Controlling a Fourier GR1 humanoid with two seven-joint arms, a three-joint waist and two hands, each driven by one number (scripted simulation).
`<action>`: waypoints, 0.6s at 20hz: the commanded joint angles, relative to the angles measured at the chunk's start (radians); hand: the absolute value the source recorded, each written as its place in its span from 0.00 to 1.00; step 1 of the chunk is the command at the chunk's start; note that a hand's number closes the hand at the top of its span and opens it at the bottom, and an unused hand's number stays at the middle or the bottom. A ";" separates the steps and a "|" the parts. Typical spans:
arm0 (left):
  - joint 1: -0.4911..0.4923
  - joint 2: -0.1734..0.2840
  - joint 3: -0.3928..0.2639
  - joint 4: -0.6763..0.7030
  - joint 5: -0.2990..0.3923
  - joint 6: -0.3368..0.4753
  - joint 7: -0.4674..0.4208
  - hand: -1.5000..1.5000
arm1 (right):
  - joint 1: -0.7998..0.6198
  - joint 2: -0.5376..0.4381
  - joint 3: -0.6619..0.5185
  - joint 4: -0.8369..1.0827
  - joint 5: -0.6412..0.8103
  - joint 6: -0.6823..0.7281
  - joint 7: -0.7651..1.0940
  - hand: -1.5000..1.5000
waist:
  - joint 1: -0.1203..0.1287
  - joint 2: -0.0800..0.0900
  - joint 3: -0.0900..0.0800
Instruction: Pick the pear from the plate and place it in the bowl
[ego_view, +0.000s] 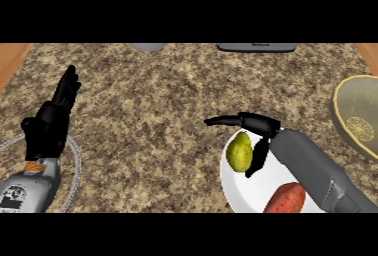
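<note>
My right hand (255, 131) hangs over the far rim of the round white plate (235, 192), its black fingers spread and relaxed: some stretch out to my left past the rim, and the thumb (258, 159) drops down toward me, with the pear in the open gap between them. Just to the left of that thumb, very close to it though I cannot tell if they touch, lies the yellow-green pear (239, 152), on the plate's left part. Its long axis runs roughly away from me and toward me, leaning slightly, with the narrower end pointing away, up near my outstretched fingers. Nearer to me than the hand, beside my grey forearm, a reddish-orange sweet potato (285, 198) rests on the same plate. Off to the right of my hand sits the grey bowl with a yellow rim (356, 115), apart from the plate. Far across the speckled brown stone counter (162, 100), my left hand (50, 122) rests open, fingers straight and pointing away.
</note>
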 joint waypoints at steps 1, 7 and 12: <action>-0.031 -0.002 0.022 0.023 0.000 -0.008 0.028 0.50 | 0.000 0.030 0.023 -0.034 0.043 0.047 -0.111 1.00 | -0.010 0.001 0.003; 0.000 -0.019 0.029 0.018 -0.006 -0.026 -0.005 0.50 | 0.013 0.052 -0.007 0.053 0.077 -0.028 -0.204 1.00 | -0.002 0.003 0.004; 0.001 -0.041 0.009 -0.039 -0.045 0.005 0.063 0.50 | 0.049 0.031 -0.031 0.025 0.052 -0.020 -0.230 1.00 | -0.007 0.000 0.004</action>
